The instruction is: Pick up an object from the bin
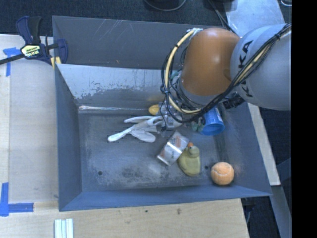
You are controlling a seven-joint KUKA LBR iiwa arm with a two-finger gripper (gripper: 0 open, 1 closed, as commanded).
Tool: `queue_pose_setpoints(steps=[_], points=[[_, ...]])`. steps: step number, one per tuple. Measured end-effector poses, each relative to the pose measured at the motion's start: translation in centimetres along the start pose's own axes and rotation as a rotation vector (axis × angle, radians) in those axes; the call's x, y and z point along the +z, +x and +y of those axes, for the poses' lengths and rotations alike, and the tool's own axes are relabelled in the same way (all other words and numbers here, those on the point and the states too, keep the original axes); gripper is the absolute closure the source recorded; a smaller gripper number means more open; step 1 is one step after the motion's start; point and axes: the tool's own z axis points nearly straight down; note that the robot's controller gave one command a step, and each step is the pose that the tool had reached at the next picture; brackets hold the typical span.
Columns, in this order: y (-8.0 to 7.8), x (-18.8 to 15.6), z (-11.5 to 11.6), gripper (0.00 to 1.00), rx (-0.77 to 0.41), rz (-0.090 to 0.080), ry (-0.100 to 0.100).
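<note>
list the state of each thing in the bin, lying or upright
claw: low, at the right end of the white plastic pieces
white plastic pieces: lying flat, crossed in a bunch
blue cup: tipped on its side, partly under the arm
small packet: lying tilted, against the olive toy duck
olive toy duck: lying down
orange ball: resting free, front right corner
yellow thing: mostly hidden by the arm

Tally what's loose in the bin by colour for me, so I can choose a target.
White plastic pieces, tangled together: at least 2
Blue cup: 1
Orange ball: 1
Olive-yellow toy duck: 1
Yellow piece, partly hidden: 1
Grey-white packet: 1
Total: at least 7
</note>
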Motion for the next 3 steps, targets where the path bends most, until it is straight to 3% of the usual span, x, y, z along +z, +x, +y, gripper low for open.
queue_pose_setpoints(steps=[1,2,3], points=[[-0.4,1.6,-0.7,1.00,0.004,-0.017,-0.002],[0.3,3.8,-0.7,1.00,0.008,0.012,0.001],[0.1,-2.5,-1.0,1.00,-0.003,-0.002,0.000]])
